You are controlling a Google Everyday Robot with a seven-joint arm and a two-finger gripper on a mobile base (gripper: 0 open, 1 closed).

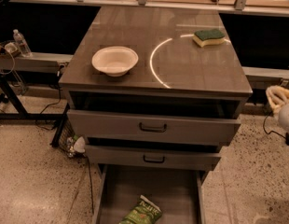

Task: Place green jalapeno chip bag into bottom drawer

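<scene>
The green jalapeno chip bag (142,211) lies flat on the floor of the bottom drawer (182,190), which is pulled out at the bottom of the view. My gripper (278,97) shows at the far right edge, level with the cabinet top's front edge, well away from the bag. It holds nothing that I can see.
A white bowl (115,60) and a green-and-yellow sponge (209,37) sit on the cabinet top (182,64). Two upper drawers (153,127) with dark handles stand slightly open. Cables and a small object (75,145) lie on the floor at left. A water bottle (21,42) stands on the left shelf.
</scene>
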